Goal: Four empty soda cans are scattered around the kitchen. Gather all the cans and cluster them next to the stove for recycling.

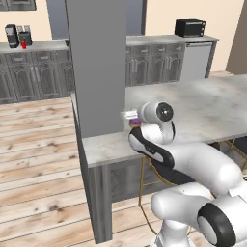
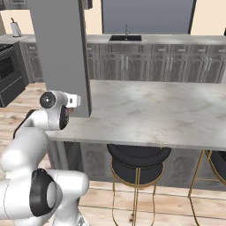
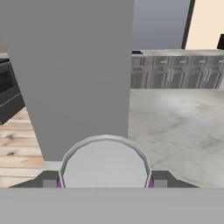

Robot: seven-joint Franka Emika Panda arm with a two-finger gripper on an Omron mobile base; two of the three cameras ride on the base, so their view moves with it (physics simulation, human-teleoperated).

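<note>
Hand view: purple can [image 3: 105, 162] sits between fingertips [image 3: 49, 183] — gripper [image 3: 105, 183] clamped on it, pillar [image 3: 74, 74] just ahead. You're mid-gather; next, lift clear — carry toward stove.

The robot arm [image 1: 193, 164] is made of thick, rounded white segments with a glossy surface. The joints between the segments are dark grey or black, and a round dark cap with a small centre sits on the side of the wrist [image 1: 164, 112]. The two fingertips [image 3: 49, 180] are small and dark.
</note>
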